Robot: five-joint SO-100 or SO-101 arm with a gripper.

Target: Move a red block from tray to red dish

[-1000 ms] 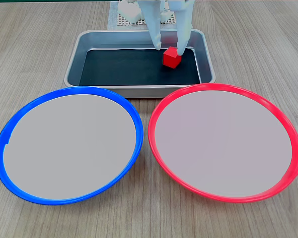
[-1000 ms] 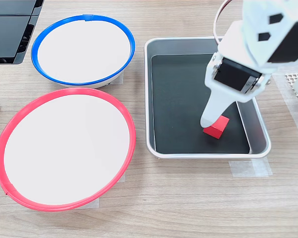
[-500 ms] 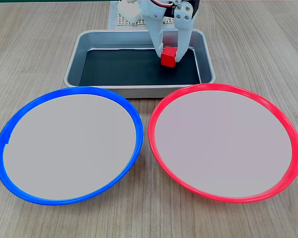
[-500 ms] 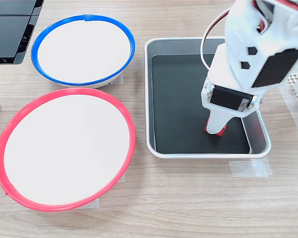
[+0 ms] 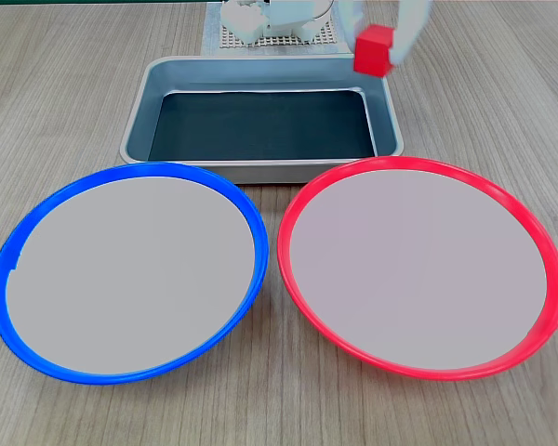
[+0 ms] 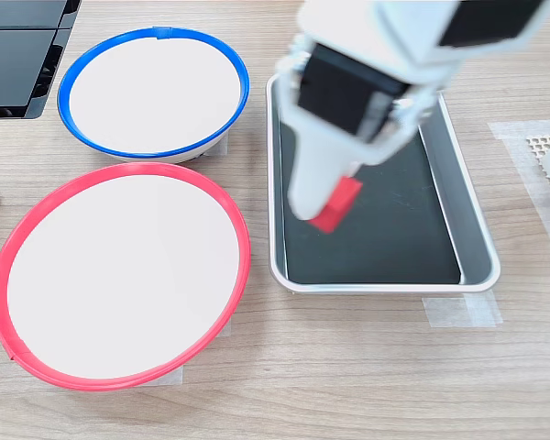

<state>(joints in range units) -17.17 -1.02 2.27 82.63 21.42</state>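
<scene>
Red block [image 5: 374, 49] is hanging in the air, pinched between the gripper's [image 5: 379, 46] white fingers and clear of the tray [image 5: 260, 169] floor. In the first exterior view the cube is showing above the tray's far right corner, with one blurred pale finger [image 5: 411, 28] pressing against its right side. In the second exterior view the same cube [image 6: 337, 203] is peeking out from the tip of the gripper [image 6: 325, 206], over the black bottom toward the tray's [image 6: 385, 282] left wall — the wall nearest the dishes. The arm's white body and dark motor housing [image 6: 348, 87] are reaching across the upper part of the tray in the second exterior view, motion-blurred.

The tray's black bottom is lying bare of blocks. The red dish [image 5: 539, 251] is sitting in front of the tray on the first exterior view's right, its pale centre holding nothing, with the blue-rimmed dish [image 5: 9, 260] just beside it on the first exterior view's left — their rims near each other but apart. In the second exterior view the red dish [image 6: 0, 275] is lying at lower left and the blue-rimmed dish [image 6: 69, 87] above it. Everything is resting on a wood-grain table [image 5: 65, 84].
</scene>
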